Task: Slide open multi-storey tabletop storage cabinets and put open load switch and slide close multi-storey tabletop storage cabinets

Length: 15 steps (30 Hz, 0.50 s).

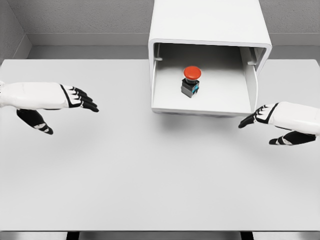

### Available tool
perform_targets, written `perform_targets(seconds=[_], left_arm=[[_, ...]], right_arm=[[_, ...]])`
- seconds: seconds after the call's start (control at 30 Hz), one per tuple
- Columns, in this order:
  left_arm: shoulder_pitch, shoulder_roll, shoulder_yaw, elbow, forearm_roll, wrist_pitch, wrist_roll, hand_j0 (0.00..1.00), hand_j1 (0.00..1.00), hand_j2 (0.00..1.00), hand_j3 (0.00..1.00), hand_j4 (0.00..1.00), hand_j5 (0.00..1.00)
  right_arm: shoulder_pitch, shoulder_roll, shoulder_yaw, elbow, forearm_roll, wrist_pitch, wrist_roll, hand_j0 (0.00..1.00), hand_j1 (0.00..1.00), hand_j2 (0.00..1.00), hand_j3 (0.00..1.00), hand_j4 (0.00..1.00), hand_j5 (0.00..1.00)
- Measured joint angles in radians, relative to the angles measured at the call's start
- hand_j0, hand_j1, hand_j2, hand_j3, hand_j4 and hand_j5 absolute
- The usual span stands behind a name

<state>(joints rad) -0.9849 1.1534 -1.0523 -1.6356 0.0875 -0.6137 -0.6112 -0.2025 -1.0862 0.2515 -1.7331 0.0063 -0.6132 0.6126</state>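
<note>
A white storage cabinet stands at the back of the table, its drawer pulled out toward me. Inside the drawer sits the load switch, a dark block with a red round button on top and a blue edge. My left hand hovers over the table far to the left of the cabinet, fingers extended and holding nothing. Just right of the drawer's front corner is my right hand, with fingers stretched toward the drawer, not touching it, and holding nothing.
The white table spreads wide in front of the cabinet. Its front edge runs along the bottom of the view. A grey wall rises behind the table.
</note>
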Motion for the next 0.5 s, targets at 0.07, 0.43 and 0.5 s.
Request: perform_targets(seconds=[0.07,0.43,0.5], left_arm=[[-0.001,-0.008,-0.001,0.002,0.000,0.000,0.000,1.00,1.00,1.00,1.00,1.00,1.00],[-0.003,-0.021,-0.004,0.001,0.000,0.000,0.000,1.00,1.00,1.00,1.00,1.00,1.00],[-0.003,-0.021,-0.005,0.001,0.000,0.000,0.000,1.00,1.00,1.00,1.00,1.00,1.00]], right_arm=[[-0.014,0.004,0.011,0.016,-0.001,0.000,-0.001,0.87,0.87,0.87,0.87,0.87,0.87],[-0.028,0.016,0.037,0.053,0.005,-0.001,-0.001,0.88,0.88,0.88,0.88,0.88,0.88],[-0.041,0.016,0.046,0.025,0.008,0.000,-0.001,0.87,0.87,0.87,0.87,0.87,0.87]])
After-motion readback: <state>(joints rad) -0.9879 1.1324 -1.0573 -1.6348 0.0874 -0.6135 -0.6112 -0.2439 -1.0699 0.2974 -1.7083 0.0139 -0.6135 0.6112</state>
